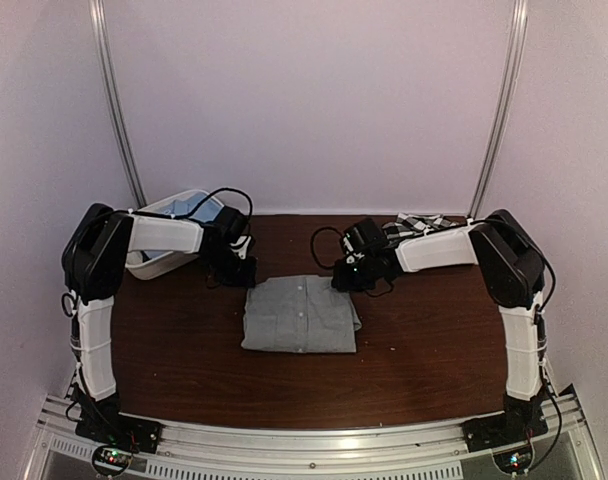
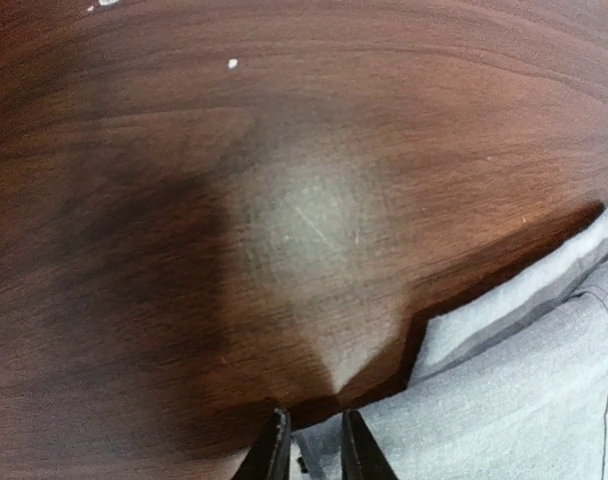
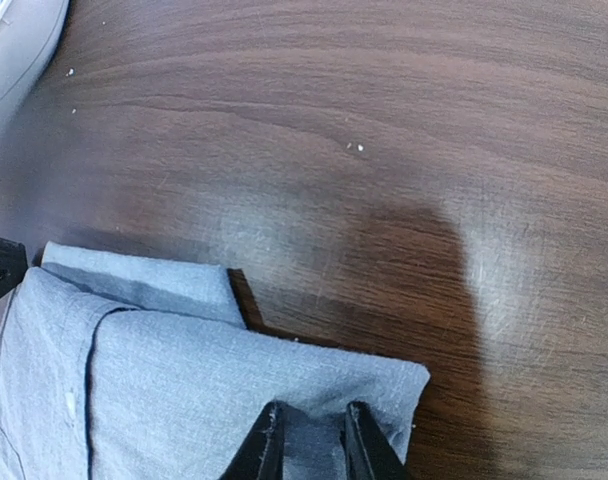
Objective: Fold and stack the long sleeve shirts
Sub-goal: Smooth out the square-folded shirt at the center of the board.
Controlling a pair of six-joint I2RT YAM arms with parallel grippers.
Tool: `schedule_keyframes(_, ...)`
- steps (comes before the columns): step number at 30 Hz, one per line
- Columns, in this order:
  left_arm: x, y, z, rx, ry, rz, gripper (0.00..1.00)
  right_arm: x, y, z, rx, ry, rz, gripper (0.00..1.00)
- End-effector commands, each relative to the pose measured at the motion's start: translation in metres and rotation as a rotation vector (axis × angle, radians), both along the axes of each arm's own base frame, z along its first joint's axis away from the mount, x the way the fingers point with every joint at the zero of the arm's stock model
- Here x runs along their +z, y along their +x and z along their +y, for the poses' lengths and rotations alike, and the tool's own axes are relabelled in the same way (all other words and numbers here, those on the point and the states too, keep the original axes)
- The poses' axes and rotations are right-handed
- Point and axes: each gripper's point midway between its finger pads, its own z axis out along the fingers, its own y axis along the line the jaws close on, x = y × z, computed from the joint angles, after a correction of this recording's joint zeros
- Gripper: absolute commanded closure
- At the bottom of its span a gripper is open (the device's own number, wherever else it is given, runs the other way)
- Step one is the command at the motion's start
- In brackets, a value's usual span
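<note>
Right gripper (image 3: 312,445) is seen nipped narrow on the shirt (image 3: 184,390) at a far corner, left gripper (image 2: 310,452) likewise. Folded mid table (image 1: 184,350), it is judged soft, light, floppy: doubled edges are best pinched.

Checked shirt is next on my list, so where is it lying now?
In the top view, the checked shirt lies bunched at the table's far edge on the right side, behind the right arm, beyond the folded grey shirt.
</note>
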Motion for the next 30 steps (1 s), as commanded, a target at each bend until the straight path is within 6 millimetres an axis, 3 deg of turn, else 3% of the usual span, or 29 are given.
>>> schedule_keyframes(1, 0.04, 0.013, 0.009, 0.031, 0.015, -0.089, 0.79, 0.036, 0.001, -0.004, -0.005, 0.012, -0.038, 0.76)
schedule_keyframes(6, 0.078, -0.012, 0.01, 0.051, -0.009, -0.142, 0.78, 0.068, 0.0, -0.01, -0.012, 0.01, -0.093, 0.74)
schedule_keyframes(9, 0.092, -0.044, -0.004, 0.006, -0.061, -0.131, 0.78, 0.081, -0.002, -0.005, -0.002, 0.025, -0.111, 0.74)
schedule_keyframes(12, 0.091, -0.078, -0.015, -0.033, -0.119, -0.075, 0.78, 0.083, -0.004, 0.006, 0.021, 0.037, -0.114, 0.74)
schedule_keyframes(17, 0.064, -0.144, -0.037, -0.139, -0.197, 0.066, 0.79, 0.066, -0.002, 0.014, 0.036, 0.036, -0.084, 0.74)
schedule_keyframes(19, 0.046, -0.163, -0.036, -0.146, -0.187, 0.11, 0.79, 0.058, 0.0, 0.017, 0.036, 0.035, -0.073, 0.74)
schedule_keyframes(23, 0.012, -0.189, -0.023, -0.12, -0.176, 0.184, 0.83, 0.04, 0.002, 0.019, 0.039, 0.027, -0.045, 0.75)
schedule_keyframes(27, -0.006, -0.208, -0.016, -0.121, -0.15, 0.222, 0.83, 0.015, 0.001, 0.018, 0.039, 0.01, -0.003, 0.75)
schedule_keyframes(30, -0.011, -0.212, -0.01, -0.114, -0.129, 0.231, 0.83, 0.005, 0.001, 0.016, 0.036, 0.004, 0.017, 0.76)
